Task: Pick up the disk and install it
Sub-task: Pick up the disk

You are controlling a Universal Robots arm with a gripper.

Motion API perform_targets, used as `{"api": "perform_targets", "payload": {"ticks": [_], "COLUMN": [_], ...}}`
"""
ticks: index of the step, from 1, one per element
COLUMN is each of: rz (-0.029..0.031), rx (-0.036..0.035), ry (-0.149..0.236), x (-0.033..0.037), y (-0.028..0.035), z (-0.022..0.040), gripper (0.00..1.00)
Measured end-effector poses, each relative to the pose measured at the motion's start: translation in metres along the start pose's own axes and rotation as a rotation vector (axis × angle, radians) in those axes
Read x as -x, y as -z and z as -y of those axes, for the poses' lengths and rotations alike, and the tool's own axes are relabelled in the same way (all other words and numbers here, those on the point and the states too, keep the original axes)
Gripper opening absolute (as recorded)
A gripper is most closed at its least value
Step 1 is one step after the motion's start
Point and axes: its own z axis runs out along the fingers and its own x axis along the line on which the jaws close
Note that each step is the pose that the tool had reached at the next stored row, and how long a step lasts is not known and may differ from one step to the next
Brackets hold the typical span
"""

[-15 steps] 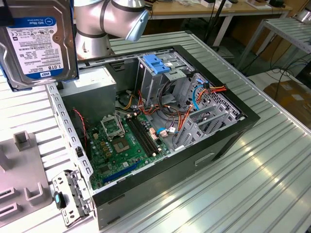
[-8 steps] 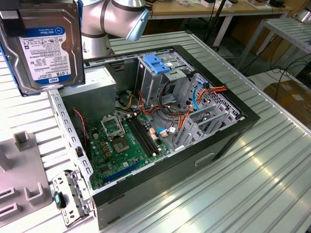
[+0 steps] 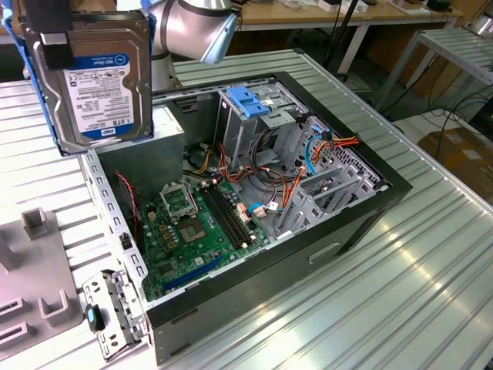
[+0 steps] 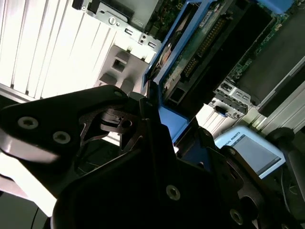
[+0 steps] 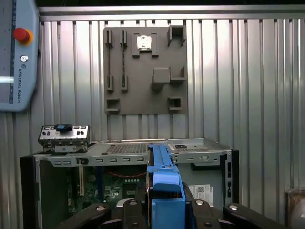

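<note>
The disk (image 3: 92, 77), silver-grey with a white label and bright blue rails, hangs upright in the air at the exterior view's upper left, above the table beside the open computer case (image 3: 254, 200). My gripper (image 5: 164, 210) is shut on the disk's blue-railed end (image 5: 164, 179). In the second wrist view the black fingers (image 4: 143, 119) clamp the blue rail, and the disk's circuit side (image 4: 200, 43) points away toward the case. The grey drive cage with its light-blue latch plate (image 3: 248, 100) stands at the case's far side, well apart from the disk.
A grey fixture plate (image 5: 145, 69) with slots lies on the ribbed metal table (image 3: 400, 277). A small metal bracket (image 3: 115, 304) rests by the case's near corner. The motherboard (image 3: 192, 231) and orange cables (image 3: 293, 185) fill the case. A teach pendant (image 5: 16, 52) lies on the table.
</note>
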Motion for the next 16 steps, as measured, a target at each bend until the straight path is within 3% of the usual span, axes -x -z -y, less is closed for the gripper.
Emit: {"api": "perform_targets", "payload": {"ticks": [1, 3, 6, 11, 16], "rz": [0.0001, 0.0000, 0.0000, -0.0001, -0.0002], "rx": [-0.0001, -0.0001, -0.0001, -0.0001, -0.0002], "ry": [0.000, -0.003, -0.007, -0.014, -0.020], "x": [0.0001, 0.0004, 0.0007, 0.0010, 0.0014], "y": [-0.0010, -0.0050, -0.0081, -0.0114, -0.0142], "z": [0.0029, 0.0147, 0.0243, 0.0343, 0.0494], "gripper": [0.37, 0.37, 0.37, 0.37, 0.37]}}
